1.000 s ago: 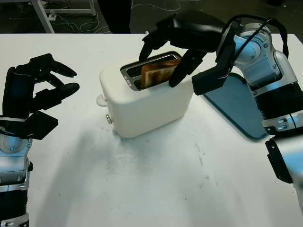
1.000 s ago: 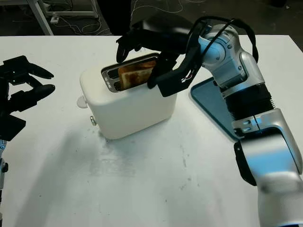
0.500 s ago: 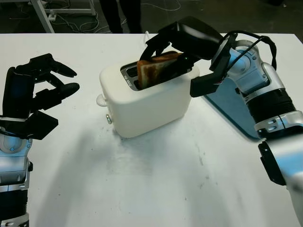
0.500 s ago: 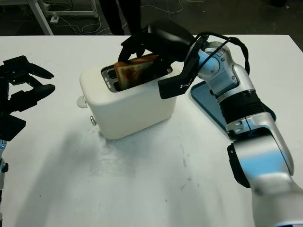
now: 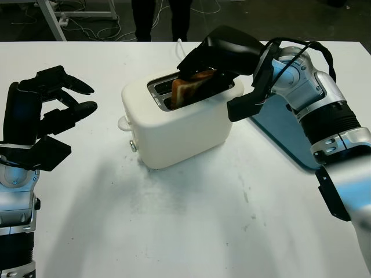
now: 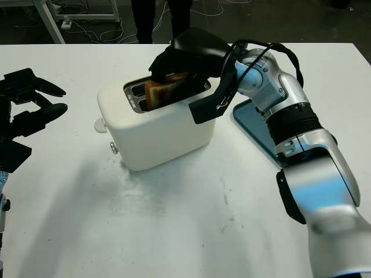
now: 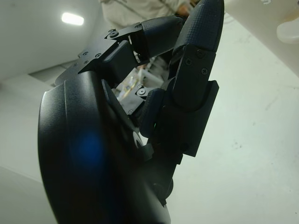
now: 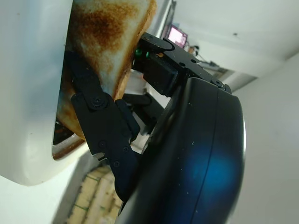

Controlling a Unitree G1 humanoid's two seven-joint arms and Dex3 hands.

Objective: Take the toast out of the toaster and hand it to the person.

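Progress: we judged the task under way; the right fingers were still closing on the toast (image 5: 190, 88), which was partly in the slot, not yet clear of the toaster (image 5: 177, 124).
Right hand: the right hand (image 5: 211, 58), upper centre of the head views, was still closing on the toast; in the right wrist view a finger (image 8: 100, 123) pressed against the browned face.
Toast position: tilted, upper part above the slot, lower part inside, centre of frame.
Left hand: the left hand (image 5: 43, 110), at the left edge, held nothing and hung nearly closed above the table (image 5: 191, 220).
Remaining: we reckoned a full lift-out and the hand-over were left.
Person: legs (image 5: 162, 17) stood at the top edge beyond the table's far side.
Surroundings: a blue tray (image 5: 290, 130) lay just right of the toaster, under the right arm.
Obstructions: the slot rim could catch the tilted slice; nothing lay between toaster and person.
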